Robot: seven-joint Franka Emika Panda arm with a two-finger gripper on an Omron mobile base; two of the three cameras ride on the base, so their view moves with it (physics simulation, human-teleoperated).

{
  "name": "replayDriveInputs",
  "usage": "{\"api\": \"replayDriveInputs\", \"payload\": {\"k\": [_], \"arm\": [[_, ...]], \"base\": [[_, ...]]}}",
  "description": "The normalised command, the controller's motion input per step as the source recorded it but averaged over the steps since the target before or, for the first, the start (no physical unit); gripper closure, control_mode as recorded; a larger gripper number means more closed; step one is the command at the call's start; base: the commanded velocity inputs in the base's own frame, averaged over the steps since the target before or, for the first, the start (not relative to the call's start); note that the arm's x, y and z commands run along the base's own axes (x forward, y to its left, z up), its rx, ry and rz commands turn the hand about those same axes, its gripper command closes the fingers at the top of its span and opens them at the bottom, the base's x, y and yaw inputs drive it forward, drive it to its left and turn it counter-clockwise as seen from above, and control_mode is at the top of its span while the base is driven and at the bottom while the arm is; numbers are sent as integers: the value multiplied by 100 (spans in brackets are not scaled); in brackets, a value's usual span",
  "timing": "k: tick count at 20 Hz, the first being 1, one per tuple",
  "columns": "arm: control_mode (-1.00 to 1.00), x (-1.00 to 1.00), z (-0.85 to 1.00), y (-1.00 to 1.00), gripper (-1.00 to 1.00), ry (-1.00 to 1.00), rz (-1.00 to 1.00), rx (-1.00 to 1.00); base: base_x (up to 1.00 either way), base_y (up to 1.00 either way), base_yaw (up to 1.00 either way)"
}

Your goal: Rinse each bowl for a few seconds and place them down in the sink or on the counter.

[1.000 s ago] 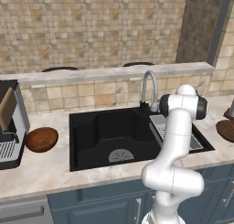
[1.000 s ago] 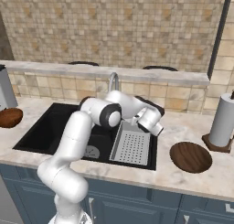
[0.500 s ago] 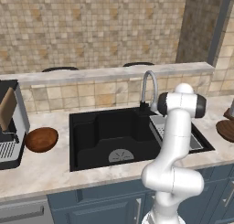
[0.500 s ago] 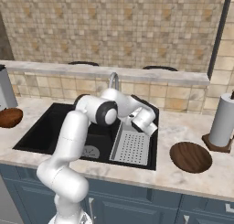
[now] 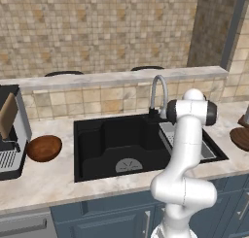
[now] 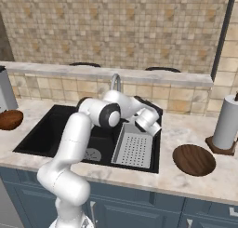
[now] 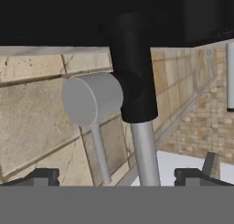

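I worked at the sink, a black basin set in the pale marbled counter with blue-grey cabinet fronts below and a tan tiled wall behind, topped by a low ledge. The faucet curved up from the back rim of the sink, and a grey perforated tray lay in the sink's right part. My gripper hung just in front of the faucet, turned so that the faucet's dark base, its round grey handle and the thin lever showed inverted; my two fingertips stood wide apart, one on each side of the faucet stem, touching nothing. One bowl sat on the counter to the left of the sink, just beside a grey appliance holding a wooden board. The other bowl rested on the counter to the right of the sink, near a paper towel roll on a brown stand. Both bowls were well apart from my gripper.
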Motion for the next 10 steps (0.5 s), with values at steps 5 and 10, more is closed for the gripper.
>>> {"api": "replayDriveInputs", "payload": {"k": [5, 10], "arm": [[-100, 24, -12, -4, -100, 0, 0, 0], [-100, 21, -28, 0, -100, 0, 0, 0]], "base": [[0, 0, 0], [0, 0, 0]]}}
